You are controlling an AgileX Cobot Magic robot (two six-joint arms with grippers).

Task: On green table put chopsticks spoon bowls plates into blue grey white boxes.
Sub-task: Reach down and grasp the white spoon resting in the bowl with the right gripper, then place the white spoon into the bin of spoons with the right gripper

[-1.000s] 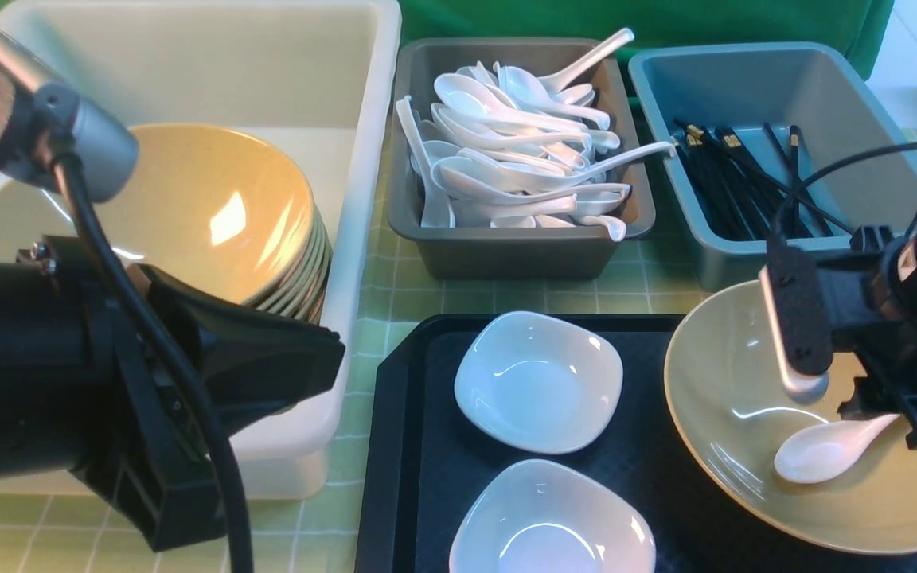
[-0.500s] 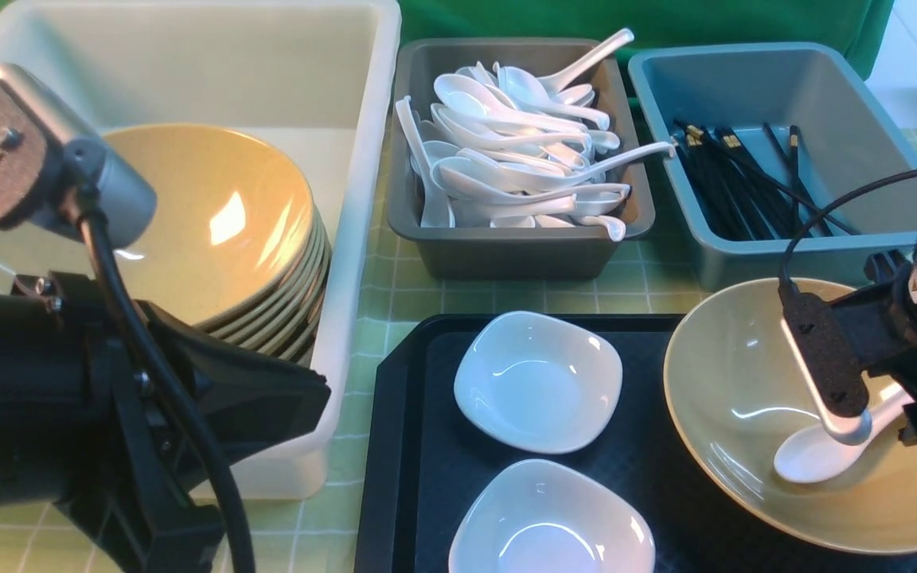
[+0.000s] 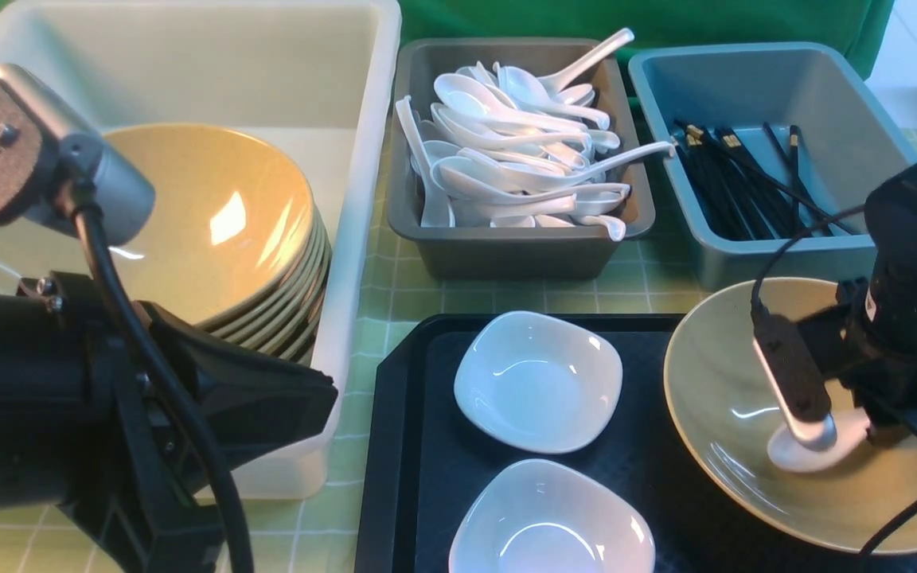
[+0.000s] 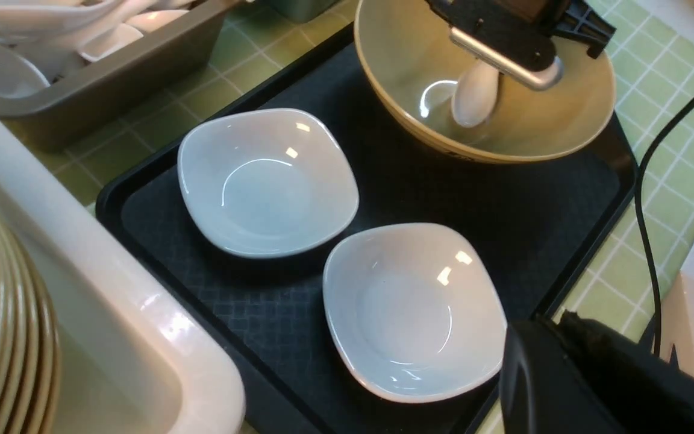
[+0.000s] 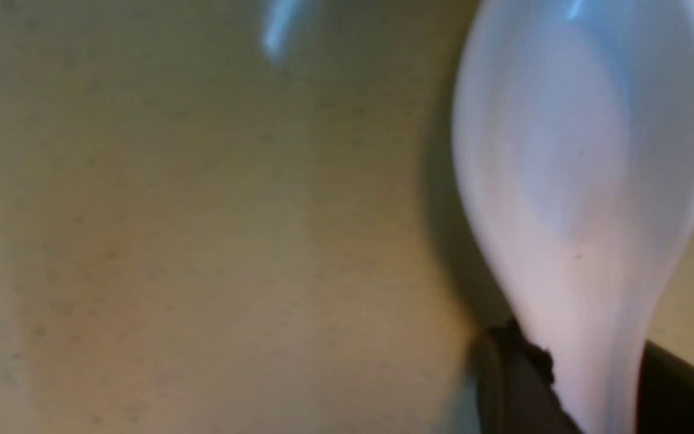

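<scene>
One white dish [image 3: 538,380] sits on your black tray [image 3: 419,477] at the near edge of the green table [image 3: 411,278]. A second white dish [image 3: 550,521] lies just nearer to you on the same tray, close to the first but not touching it. A tan bowl [image 3: 721,398] stands on the tray's right end, toward the near right corner. The white spoon [image 3: 813,450] is inside it, scoop low in the hollow. From these views you cannot tell whether the scoop rests on the bowl or hangs just clear of it.

Your right gripper [image 3: 844,422] reaches down into that bowl. In the right wrist view its dark fingers [image 5: 512,386] press against both sides of the spoon's handle, so the claw is clamped on the spoon.

Your left gripper [image 3: 299,382] hangs over the near left corner, in front of the white box [image 3: 363,159]. Its black body and fingers show, and that claw is closed.

Along the far edge you have the three boxes. The white box fills the far left corner and holds a stack of tan bowls [image 3: 220,223], nested and tipped on its side. The grey box [image 3: 506,255] stands at the middle of the far edge, piled with a heap of spoons [image 3: 514,159], some handles jutting past the rim. The blue box [image 3: 745,255] stands toward the far right corner, with black chopsticks [image 3: 737,191] lying in it.
</scene>
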